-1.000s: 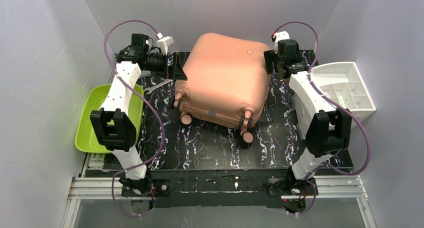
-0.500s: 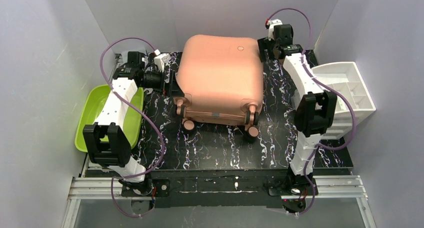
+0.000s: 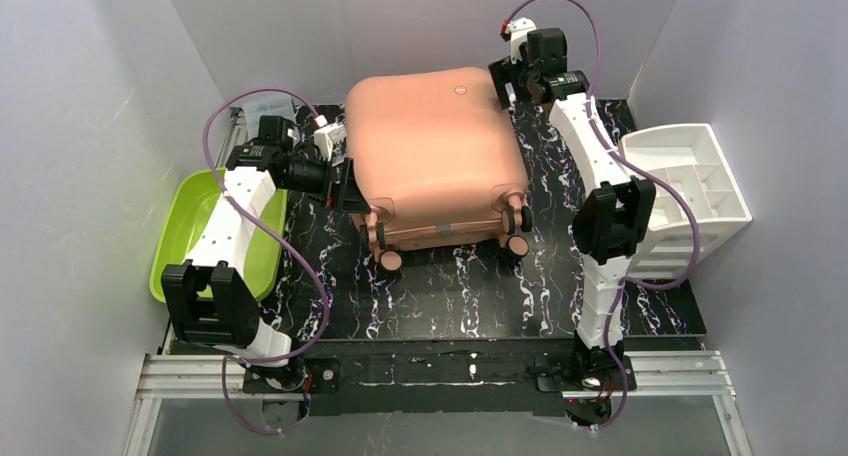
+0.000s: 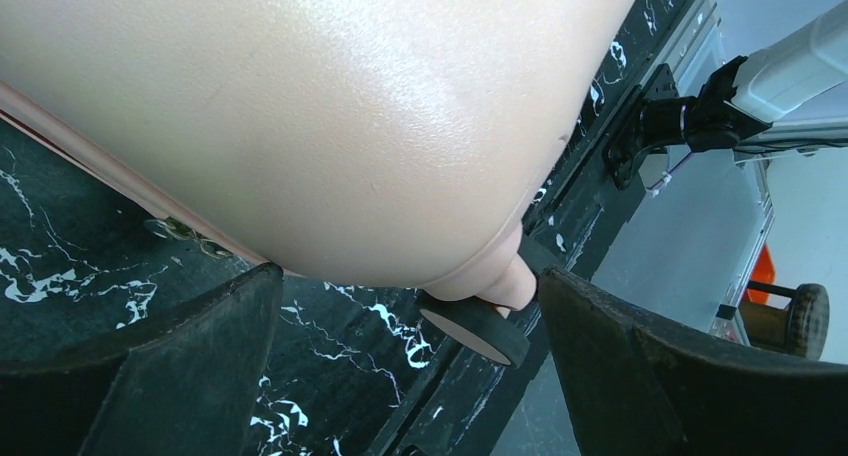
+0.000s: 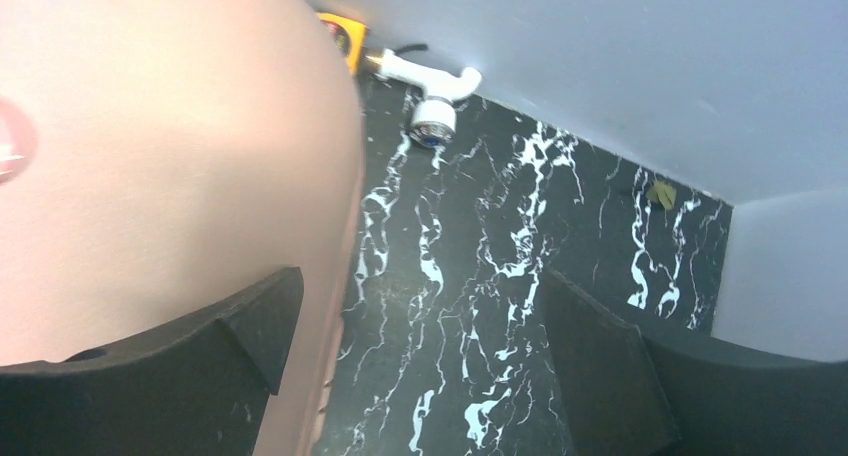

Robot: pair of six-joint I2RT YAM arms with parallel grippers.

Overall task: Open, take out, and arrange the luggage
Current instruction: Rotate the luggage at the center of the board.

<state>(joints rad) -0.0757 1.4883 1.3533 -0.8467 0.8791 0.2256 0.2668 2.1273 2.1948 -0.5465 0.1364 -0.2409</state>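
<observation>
The luggage (image 3: 435, 156) lies flat and shut on the dark worktop (image 3: 450, 296). Its long way runs from front to back, turned a little. Its wheels (image 3: 390, 260) point at the arm bases and its top end points at the back wall. The left tool (image 3: 345, 181) sits at the luggage's left side, near the wheel end, with its fingers spread wide and holding nothing. The right tool (image 3: 505, 81) sits at the luggage's far right corner, also spread wide and holding nothing. A green tray (image 3: 185, 236) lies left of the luggage and a white organizer (image 3: 690, 176) lies to its right. Only the right wrist view shows a small white part (image 5: 430, 86) and a yellow thing (image 5: 340, 31) behind the luggage. The left wrist view shows one wheel (image 4: 478, 326) up close.
</observation>
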